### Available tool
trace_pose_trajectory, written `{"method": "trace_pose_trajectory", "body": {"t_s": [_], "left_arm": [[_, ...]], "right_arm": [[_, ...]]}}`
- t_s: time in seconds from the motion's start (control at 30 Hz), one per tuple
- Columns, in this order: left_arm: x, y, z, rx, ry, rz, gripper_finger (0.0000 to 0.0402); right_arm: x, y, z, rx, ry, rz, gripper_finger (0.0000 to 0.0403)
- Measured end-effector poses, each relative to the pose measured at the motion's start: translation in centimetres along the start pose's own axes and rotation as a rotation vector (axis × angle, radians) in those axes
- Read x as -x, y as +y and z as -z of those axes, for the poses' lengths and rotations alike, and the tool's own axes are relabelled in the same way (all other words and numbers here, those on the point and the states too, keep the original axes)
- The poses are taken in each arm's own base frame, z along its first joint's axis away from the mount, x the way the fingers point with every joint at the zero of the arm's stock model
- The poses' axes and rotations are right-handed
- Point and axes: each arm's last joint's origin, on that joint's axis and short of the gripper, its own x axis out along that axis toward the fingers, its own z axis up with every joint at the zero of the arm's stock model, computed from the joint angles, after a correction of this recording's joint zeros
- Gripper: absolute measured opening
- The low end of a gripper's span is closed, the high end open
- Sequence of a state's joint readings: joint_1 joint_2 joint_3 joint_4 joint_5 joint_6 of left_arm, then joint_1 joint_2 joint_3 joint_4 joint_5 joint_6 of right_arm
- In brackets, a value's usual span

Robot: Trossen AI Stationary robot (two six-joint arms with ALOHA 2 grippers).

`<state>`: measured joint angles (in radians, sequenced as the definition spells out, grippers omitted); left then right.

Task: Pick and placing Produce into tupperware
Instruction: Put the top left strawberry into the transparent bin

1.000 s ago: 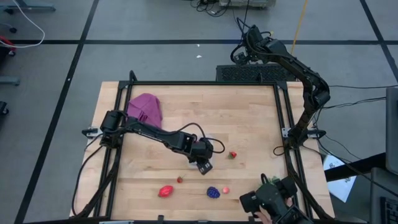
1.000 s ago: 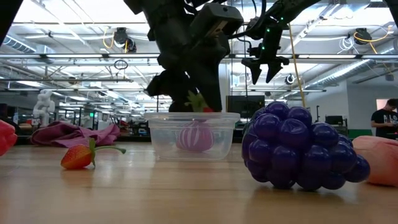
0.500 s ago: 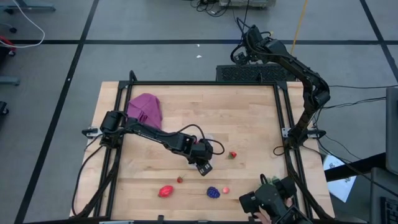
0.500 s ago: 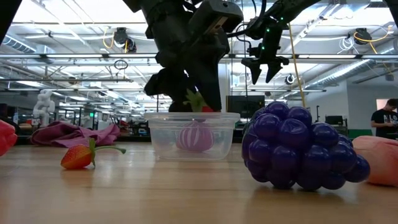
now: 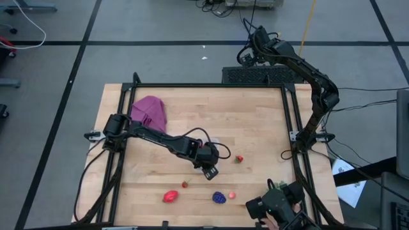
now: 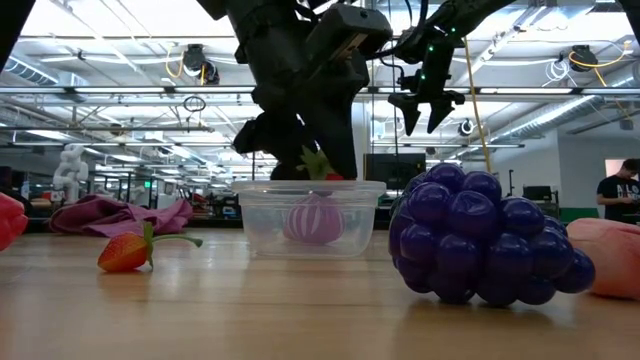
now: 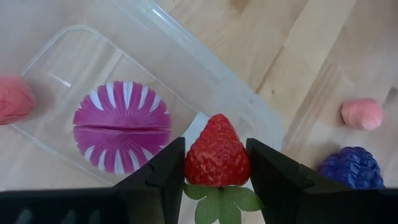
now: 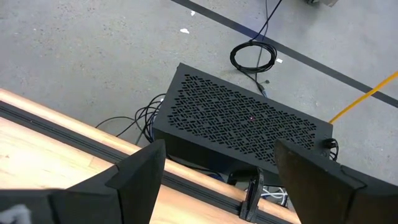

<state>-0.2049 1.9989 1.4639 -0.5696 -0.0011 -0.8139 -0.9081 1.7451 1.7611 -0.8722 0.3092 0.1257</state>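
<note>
My left gripper (image 5: 209,171) hangs over the clear tupperware (image 7: 186,81), shut on a red toy strawberry (image 7: 217,152). Inside the tub lies a magenta piece with white stripes (image 7: 121,127); the low view shows the tupperware (image 6: 310,215) standing on the table under the left gripper (image 6: 322,172). More produce lies on the table toward the near edge: a dark purple berry (image 5: 218,197), a pink piece (image 5: 231,194), a larger red piece (image 5: 170,196) and a tiny strawberry (image 5: 185,184). Another strawberry (image 5: 239,158) lies to the gripper's right. My right gripper (image 8: 217,180) waits open, raised beyond the table's far edge. My left gripper pinches the strawberry's two sides (image 7: 193,163) between its two fingers, close to the green leaf end (image 7: 221,199). The fingers slant down from above. The berry's tip points away from the gripper, and the berry hangs clear above the tub's rim.
A magenta cloth (image 5: 149,112) lies at the table's far left. A black frame (image 5: 211,85) runs around the table top. A perforated black box (image 8: 239,121) sits on the floor behind the far edge. A dark device (image 5: 278,204) stands at the near right corner.
</note>
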Motion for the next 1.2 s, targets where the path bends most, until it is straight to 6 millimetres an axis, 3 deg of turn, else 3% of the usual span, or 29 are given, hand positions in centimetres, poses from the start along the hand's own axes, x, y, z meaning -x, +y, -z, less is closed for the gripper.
{"method": "trace_pose_trajectory", "body": {"t_s": [0.23, 1.2], "left_arm": [[-1.0, 0.2, 0.3, 0.004, 0.035, -0.006, 0.0159], [-1.0, 0.5, -0.8, -0.010, 0.043, 0.078, 0.0172]], "right_arm": [[0.0, 0.0, 0.0, 0.000, 0.000, 0.000, 0.0293], [0.0, 0.0, 0.0, 0.000, 0.001, 0.000, 0.0293]]}}
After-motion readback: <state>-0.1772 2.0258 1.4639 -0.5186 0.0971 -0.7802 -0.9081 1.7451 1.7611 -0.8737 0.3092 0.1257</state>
